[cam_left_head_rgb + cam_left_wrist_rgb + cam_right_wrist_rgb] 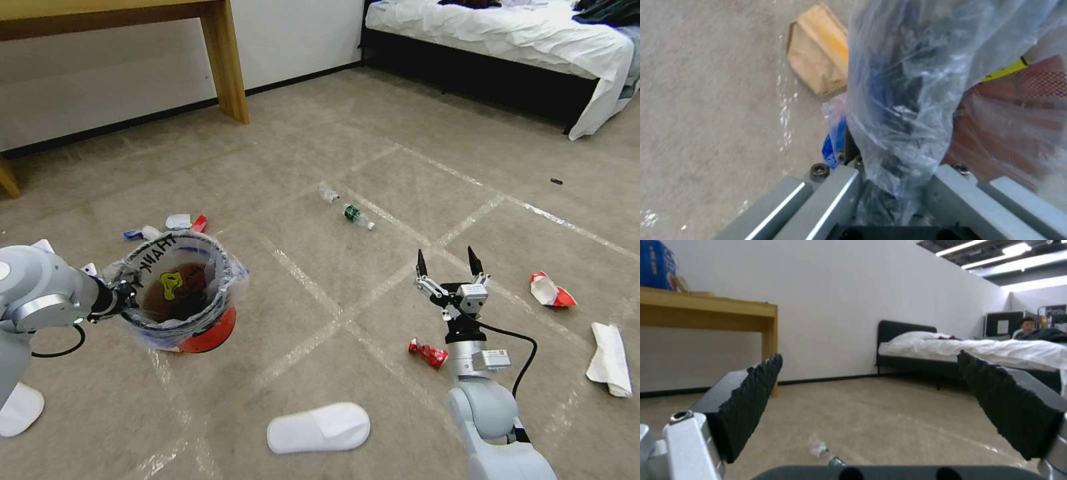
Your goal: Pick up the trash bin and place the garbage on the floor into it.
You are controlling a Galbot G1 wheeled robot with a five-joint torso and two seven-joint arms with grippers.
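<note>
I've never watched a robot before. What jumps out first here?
The left gripper holds the red bin by its bagged rim, off the carpet. The right gripper stands open and empty, pointing up. Litter lies around: a white slipper nearest, a crushed can beside the right arm.

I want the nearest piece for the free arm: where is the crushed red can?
In the head view the crushed red can lies on the floor on the robot's right, just left of the raised right gripper's wrist, beyond the white slipper.
</note>
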